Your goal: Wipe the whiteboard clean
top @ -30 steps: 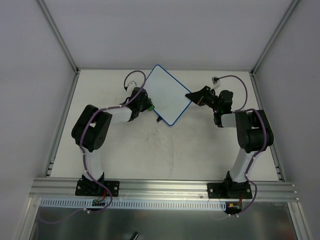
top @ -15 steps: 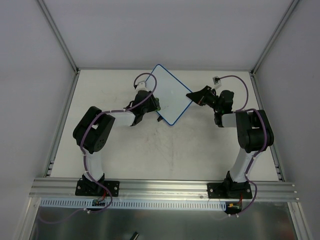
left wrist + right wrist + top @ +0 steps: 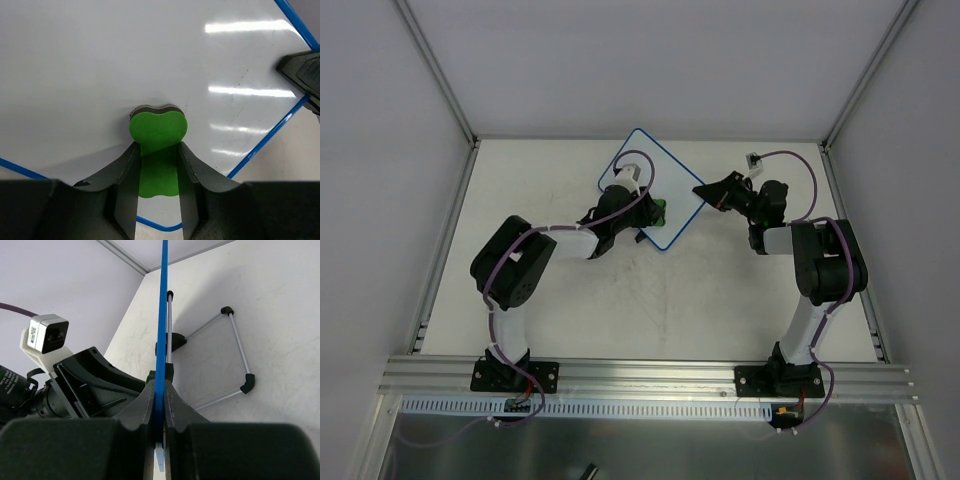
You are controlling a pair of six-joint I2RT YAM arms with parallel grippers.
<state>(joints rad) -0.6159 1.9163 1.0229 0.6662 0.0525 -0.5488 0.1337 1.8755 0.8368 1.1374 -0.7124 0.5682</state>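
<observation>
The whiteboard (image 3: 665, 180), white with a thin blue rim, stands tilted at the back middle of the table. My right gripper (image 3: 705, 192) is shut on its right corner; in the right wrist view the blue rim (image 3: 162, 320) runs edge-on between the jaws of the right gripper (image 3: 160, 390). My left gripper (image 3: 650, 212) is shut on a small green eraser (image 3: 659, 209) and presses it against the board's lower face. In the left wrist view the eraser (image 3: 158, 131) sits between the jaws on the white board (image 3: 110, 65), which looks clean.
The board's wire stand with black feet (image 3: 247, 382) rests on the table behind it. Grey walls enclose the table on three sides. An aluminium rail (image 3: 650, 375) runs along the near edge.
My left gripper has swept right with the eraser, from the board's left edge onto its lower face. The right gripper and the board have held still.
</observation>
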